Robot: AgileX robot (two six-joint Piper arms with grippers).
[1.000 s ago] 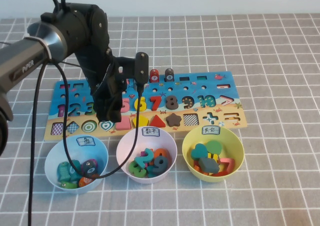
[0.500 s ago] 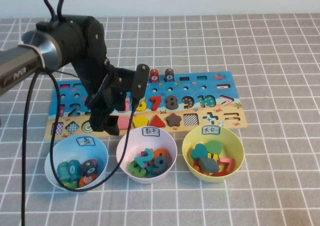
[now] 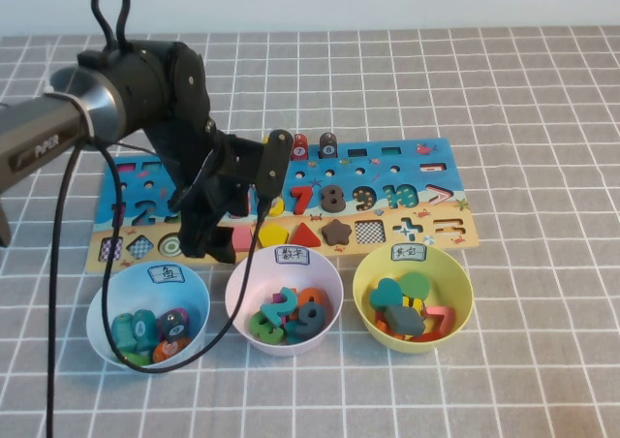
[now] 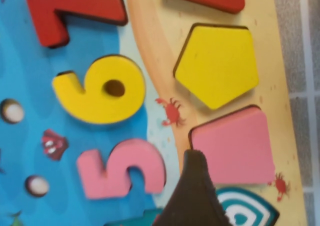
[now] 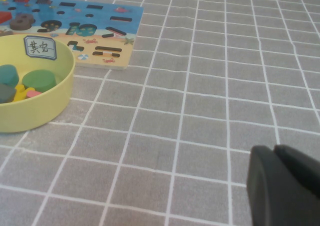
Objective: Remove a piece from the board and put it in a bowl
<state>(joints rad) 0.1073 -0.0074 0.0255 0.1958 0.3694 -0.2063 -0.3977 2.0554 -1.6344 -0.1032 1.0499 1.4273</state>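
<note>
The board is lying across the middle of the frame on the table. Three bowls are sitting in a row below it: one at lower left, one at lower centre, and the bowl at lower right. The piece is sitting in the board's lower strip. The left gripper is hanging over the board's left part, just left of the piece. The right gripper is hovering over bare table, well apart from the bowl.
</note>
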